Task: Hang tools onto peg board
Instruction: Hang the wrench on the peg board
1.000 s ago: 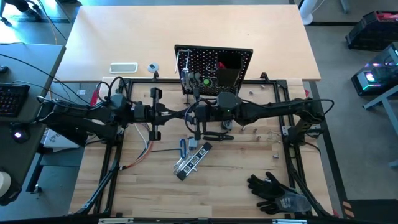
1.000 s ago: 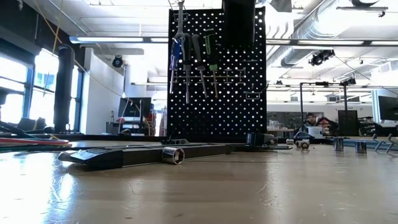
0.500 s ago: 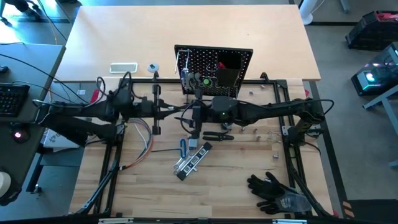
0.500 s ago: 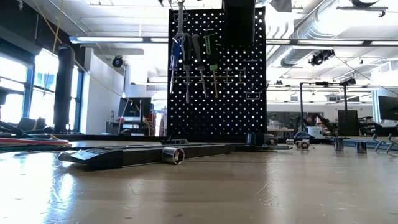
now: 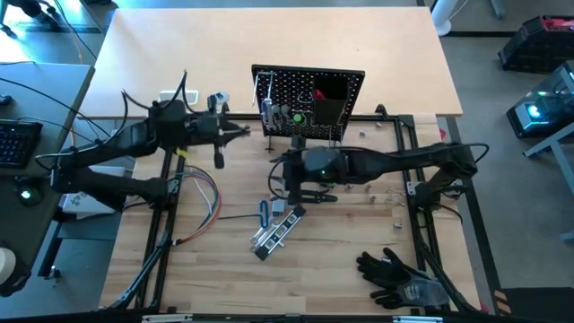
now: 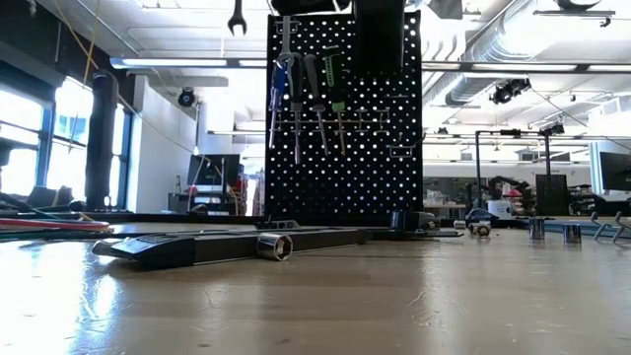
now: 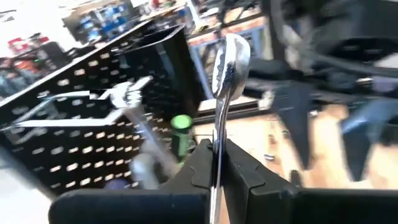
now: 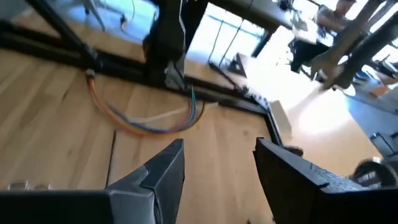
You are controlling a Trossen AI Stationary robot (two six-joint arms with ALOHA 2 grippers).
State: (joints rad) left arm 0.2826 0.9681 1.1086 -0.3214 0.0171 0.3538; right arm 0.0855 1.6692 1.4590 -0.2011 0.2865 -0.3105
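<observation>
The black peg board [image 5: 309, 97] stands upright at the table's far middle, with blue- and green-handled drivers [image 6: 315, 84] hanging on its front [image 6: 345, 138]. My left gripper [image 5: 240, 132] is just left of the board, shut on a silver wrench [image 7: 227, 59], whose open end [image 6: 237, 18] shows high beside the board. My right gripper [image 5: 280, 175] hovers open over the table's middle with nothing between its fingers [image 8: 217, 168]. Below it, black pliers [image 5: 316, 195], a blue-handled tool [image 5: 263, 213] and a black-silver bar [image 5: 278, 229] lie flat on the table. My left gripper pinches the wrench's shaft [image 7: 217, 124] between its two fingers, which lie along the shaft. The fingers come nearly level from the table's left, pointing at the peg board. The wrench sticks out past the fingertips with its head [image 7: 230, 53] forward, clear of table and board.
Black gloves [image 5: 395, 274] lie at the near right. A bundle of coloured wires [image 5: 202, 199] curves over the table's left part. Small sockets [image 5: 372, 190] are scattered right of the pliers. A socket [image 6: 274, 246] lies by the bar. The arms' black frame rails [image 5: 170, 224] border the work area.
The two grippers, which met over the table's middle, have parted. My left gripper has swung toward the far left with the wrench, tipping up toward level. The wrench's end now shows beside the board's top. My right gripper has moved lower.
</observation>
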